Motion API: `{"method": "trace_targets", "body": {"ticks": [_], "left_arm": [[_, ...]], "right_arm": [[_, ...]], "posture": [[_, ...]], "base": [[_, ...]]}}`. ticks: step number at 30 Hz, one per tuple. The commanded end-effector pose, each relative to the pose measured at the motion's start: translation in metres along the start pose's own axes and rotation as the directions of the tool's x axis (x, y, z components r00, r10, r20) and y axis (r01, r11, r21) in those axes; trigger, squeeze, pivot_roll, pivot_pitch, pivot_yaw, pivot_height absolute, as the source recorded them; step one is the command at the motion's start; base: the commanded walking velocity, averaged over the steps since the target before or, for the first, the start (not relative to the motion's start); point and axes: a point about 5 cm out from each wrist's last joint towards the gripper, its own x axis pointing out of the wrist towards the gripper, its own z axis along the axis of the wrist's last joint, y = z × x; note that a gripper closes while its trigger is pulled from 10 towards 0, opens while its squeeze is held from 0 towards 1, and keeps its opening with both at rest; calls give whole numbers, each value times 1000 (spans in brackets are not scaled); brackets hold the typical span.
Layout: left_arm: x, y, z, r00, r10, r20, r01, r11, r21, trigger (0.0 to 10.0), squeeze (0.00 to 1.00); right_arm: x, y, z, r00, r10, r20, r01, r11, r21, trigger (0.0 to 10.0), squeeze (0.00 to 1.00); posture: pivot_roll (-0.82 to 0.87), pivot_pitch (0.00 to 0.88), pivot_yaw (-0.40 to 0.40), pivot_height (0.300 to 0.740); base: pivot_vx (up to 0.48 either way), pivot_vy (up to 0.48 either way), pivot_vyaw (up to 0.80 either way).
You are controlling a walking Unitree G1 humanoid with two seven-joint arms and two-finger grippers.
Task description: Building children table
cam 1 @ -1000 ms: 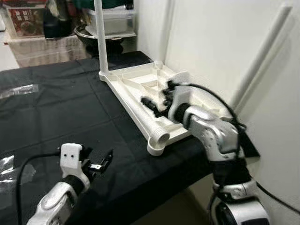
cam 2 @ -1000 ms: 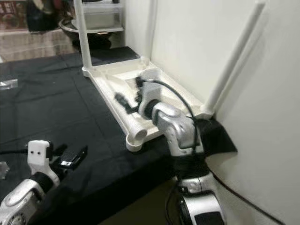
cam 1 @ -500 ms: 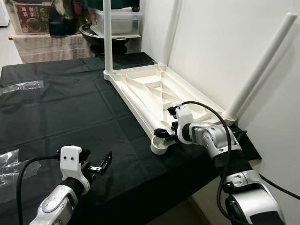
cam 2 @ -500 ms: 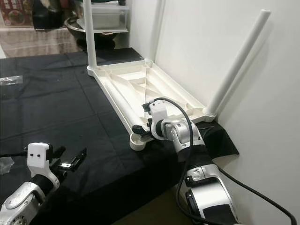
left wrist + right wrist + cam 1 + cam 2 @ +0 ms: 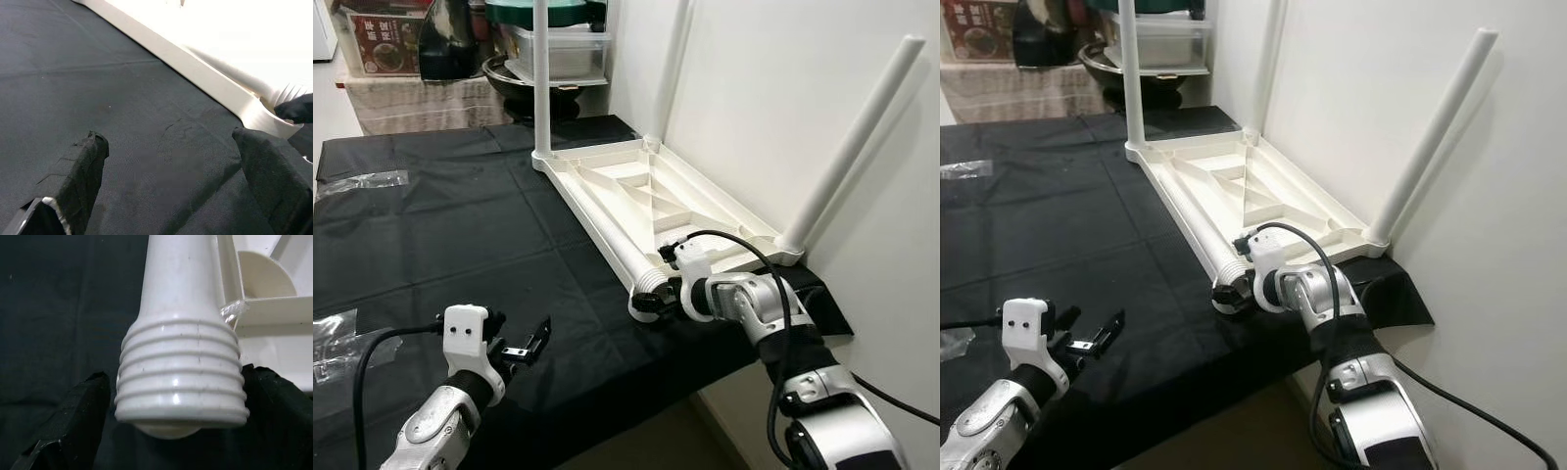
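The white tabletop point(image 5: 646, 196) lies upside down on the black cloth point(image 5: 440, 235) against the wall, at about two o'clock from the robot, with three legs already standing up from its corners. The fourth leg point(image 5: 181, 333) lies along the left edge, threaded end toward the empty corner socket point(image 5: 641, 305) at six o'clock. The right gripper point(image 5: 176, 396) sits astride that threaded end — fingers on either side, whether clamped I cannot tell. The left gripper point(image 5: 524, 345) hovers at seven o'clock, fingers apart, holding nothing. Fitting the last leg looks to be the step: next it needs lifting upright and screwing into the socket — straight.
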Motion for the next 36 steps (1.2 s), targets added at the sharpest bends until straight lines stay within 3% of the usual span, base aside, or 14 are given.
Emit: {"method": "trace_targets", "body": {"ticks": [1, 14, 15, 16, 29, 31, 32, 34, 36], "left_arm": [[-2, 1, -4, 1000, 12, -13, -12, 1000, 2, 10000, 0], [-2, 0, -5, 1000, 11, -17, -11, 1000, 7, 10000, 0], [-2, 0, -5, 1000, 10, -17, -10, 1000, 8, 10000, 0], [-2, 0, -4, 1000, 10, -16, -10, 1000, 9, 10000, 0], [0, 1, -3, 1000, 8, -12, -8, 1000, 12, 10000, 0], [2, 2, 1, 1000, 3, 2, -3, 1000, -1, 10000, 0], [2, 2, 1, 1000, 3, 2, -3, 1000, -1, 10000, 0], [5, 2, 8, 999, -5, 32, 6, 999, -53, 10000, 0], [5, 2, 8, 999, -5, 32, 6, 999, -53, 10000, 0]], "right_arm": [[0, -3, 0, 1000, -14, 10, 14, 1000, 18, 10000, 0], [4, 0, -7, 997, -48, 66, 44, 997, 64, 9804, 0], [5, -1, -7, 994, -59, 90, 53, 996, 66, 1216, 0], [5, 0, -7, 992, -59, 114, 50, 995, 81, 0, 0], [5, 1, -9, 974, -97, 203, 72, 989, 129, 0, 0], [-8, 6, 10, 920, -89, 383, 35, 989, 145, 0, 0], [-8, 6, 10, 920, -89, 383, 35, 989, 145, 0, 0], [-25, 14, 32, 825, -44, 564, -38, 990, 134, 0, 0], [-25, 14, 32, 825, -44, 564, -38, 990, 134, 0, 0]], "posture": [[53, 0, -152, 740], [52, 0, -142, 740], [52, 0, -142, 740], [53, 0, -140, 740], [51, 0, -129, 740], [48, 0, -118, 740], [48, 0, -118, 740], [47, 0, -111, 740], [47, 0, -111, 740]], "base": [[0, 0, 0], [0, 0, 0], [0, 0, 0], [0, 0, 0], [0, 0, 0], [0, 0, 0], [0, 0, 0], [0, 0, 0], [0, 0, 0]]}}
